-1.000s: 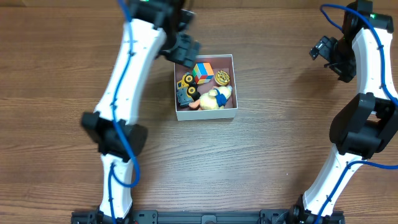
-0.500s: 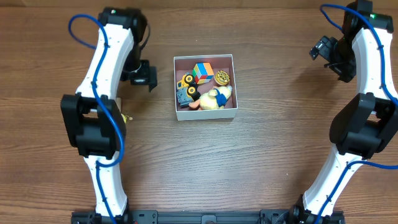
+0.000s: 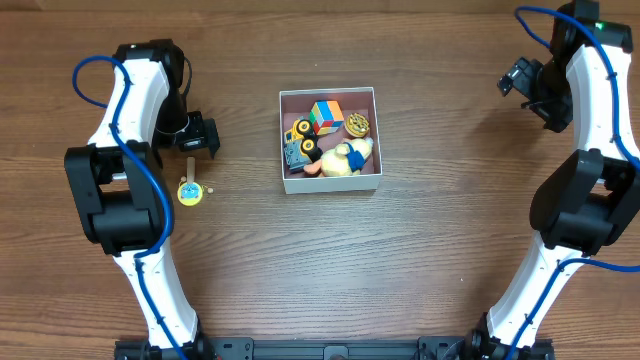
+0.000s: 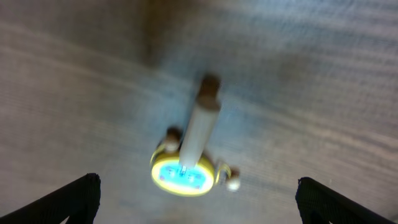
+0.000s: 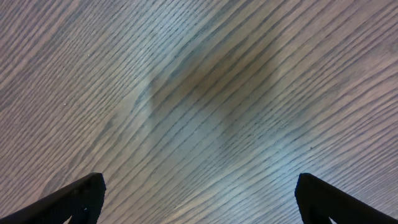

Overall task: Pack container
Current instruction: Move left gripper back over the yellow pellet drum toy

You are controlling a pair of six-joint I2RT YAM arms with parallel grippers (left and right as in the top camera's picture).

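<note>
- Container point(image 3: 332, 184): square white-walled box, pinkish inside, sits on the wood tabletop point(image 3: 420, 260) near centre, a bit toward the far edge.
- Inside it: multicolour cube point(image 3: 326, 116) at the back, yellow toy truck point(image 3: 301, 133) on the left side, round brown piece point(image 3: 358, 125) in the back-right corner, pale yellow figure point(image 3: 348, 158) at the front.
- Left gripper point(image 3: 198, 136): well left of the container, fingers spread wide, nothing held. In the wrist cam the two dark fingertips point(image 4: 81, 199) show at the lower corners, with a small round toy between them.
- Small round toy point(image 3: 188, 191) lies on the tabletop just below the left gripper: yellow rim, blue face, pale stick handle point(image 4: 199, 124), w/ a little bead on each side (wrist view is blurred, so finer detail can't be told).
- Right gripper point(image 3: 522, 80): far right, near the back, well apart from the container. Fingers apart, only bare wood grain between them.
</note>
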